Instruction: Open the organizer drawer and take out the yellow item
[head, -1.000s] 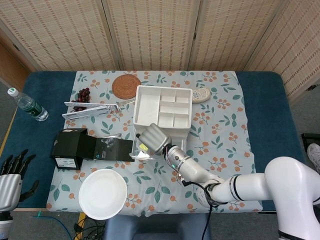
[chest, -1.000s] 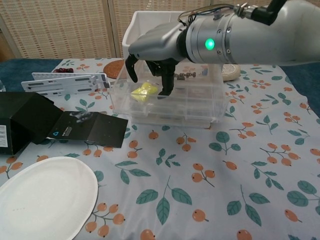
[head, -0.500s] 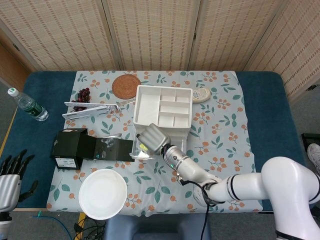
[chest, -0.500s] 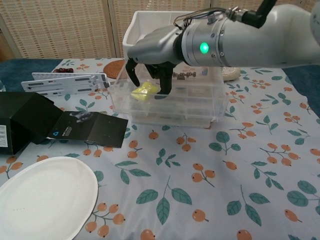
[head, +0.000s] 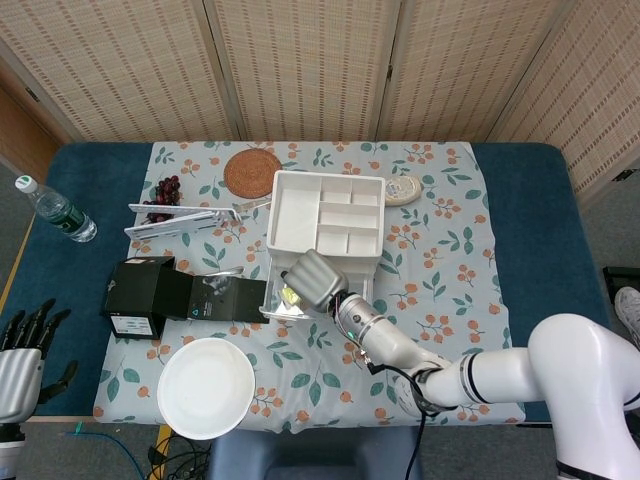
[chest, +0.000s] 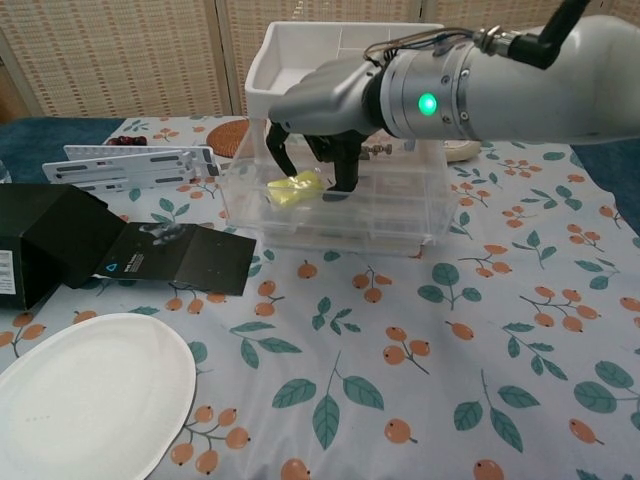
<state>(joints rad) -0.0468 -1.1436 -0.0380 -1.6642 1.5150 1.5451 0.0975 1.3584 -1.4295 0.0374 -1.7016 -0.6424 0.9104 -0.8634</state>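
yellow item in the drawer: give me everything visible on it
The yellow item is small, pale yellow and lumpy, possibly soft or crumpled; material is unclear. It lies in the left part of the clear plastic drawer, pulled out from the white organizer. The right hand hangs over it with fingers pointing down on either side; contact cannot be confirmed, and it does not look lifted. In the head view only a sliver shows beside the hand.

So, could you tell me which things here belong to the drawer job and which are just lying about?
Job:
- organizer
- its clear drawer, pulled open
- yellow item inside it
- right hand, fingers down around the item

Lying about:
- white plate
- black box
- water bottle
- woven coaster
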